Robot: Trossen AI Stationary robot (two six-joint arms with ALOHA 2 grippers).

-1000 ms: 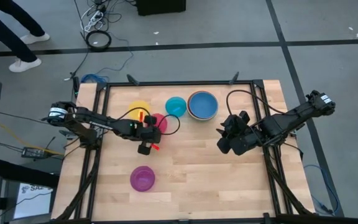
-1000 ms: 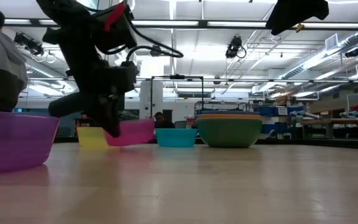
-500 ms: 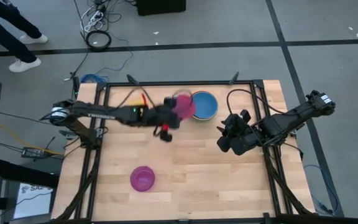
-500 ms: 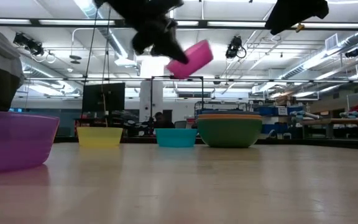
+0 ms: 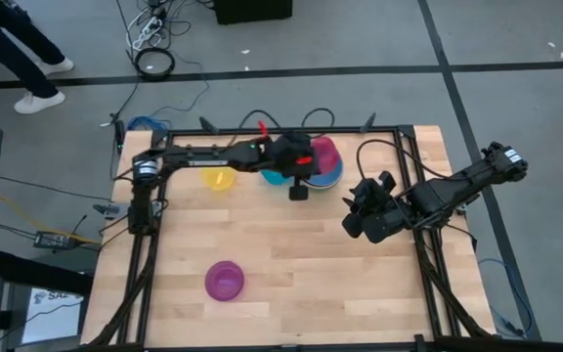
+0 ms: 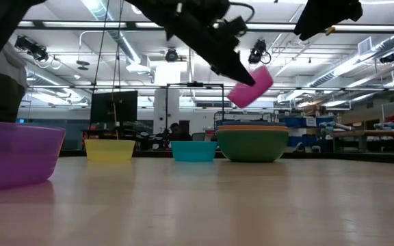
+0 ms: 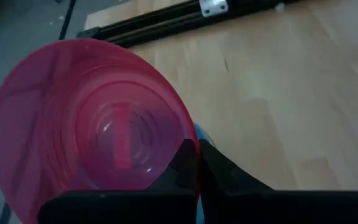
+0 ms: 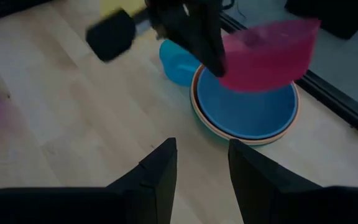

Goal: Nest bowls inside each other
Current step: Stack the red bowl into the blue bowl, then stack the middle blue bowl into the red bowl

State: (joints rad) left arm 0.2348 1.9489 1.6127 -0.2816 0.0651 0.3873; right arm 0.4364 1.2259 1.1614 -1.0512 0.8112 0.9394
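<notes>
My left gripper (image 5: 311,162) is shut on a pink bowl (image 5: 326,154), which hangs over the stack of larger bowls (image 5: 326,180); that stack is blue inside (image 8: 253,112), with orange and green (image 6: 253,145) outside. A cyan bowl (image 5: 274,177) stands beside the stack on its left, a yellow bowl (image 5: 219,180) farther left, and a purple bowl (image 5: 224,281) near the front left. My right gripper (image 8: 202,165) waits open above the table's right side, facing the stack. My left gripper pinches the pink bowl's rim (image 7: 180,138), on the side nearest the arm, one finger (image 7: 188,163) inside the wall and one outside. The fingers come from the table's left, slanting down. The bowl (image 6: 252,87) hangs tilted, clear of the stack below.
A black frame rail (image 5: 291,130) runs along the table's far edge behind the stack. Bare wood (image 5: 321,274) lies in the middle and near right of the table. A person's legs (image 5: 18,49) show on the floor at the far left.
My left gripper has lifted the pink bowl off the table from between the yellow and cyan bowls. It has carried the bowl up and toward the table's right and far edge, to above the stack of larger bowls. The bowl has tipped on the way.
</notes>
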